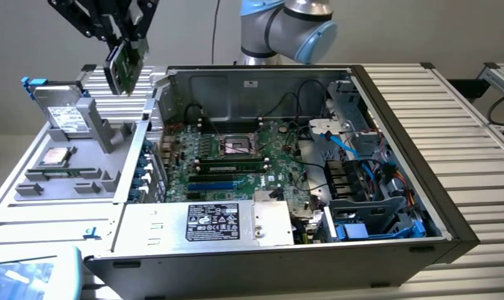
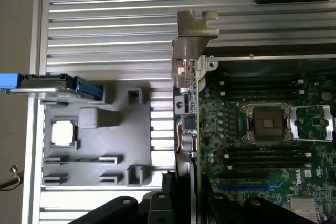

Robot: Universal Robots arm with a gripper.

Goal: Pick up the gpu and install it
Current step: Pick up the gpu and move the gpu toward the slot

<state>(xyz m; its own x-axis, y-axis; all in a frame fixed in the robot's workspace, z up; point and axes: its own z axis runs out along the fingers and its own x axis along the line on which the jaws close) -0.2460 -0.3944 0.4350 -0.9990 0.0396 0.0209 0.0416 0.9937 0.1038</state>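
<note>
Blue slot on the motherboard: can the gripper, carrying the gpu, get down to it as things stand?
Probably yes. The gripper holds the gpu up beside the case; its side is open and nothing covers the blue slot.

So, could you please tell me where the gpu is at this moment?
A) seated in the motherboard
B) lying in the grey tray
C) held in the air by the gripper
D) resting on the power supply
C: the gpu hangs clamped in the gripper, raised clear above the grey tray beside the open case.
</note>
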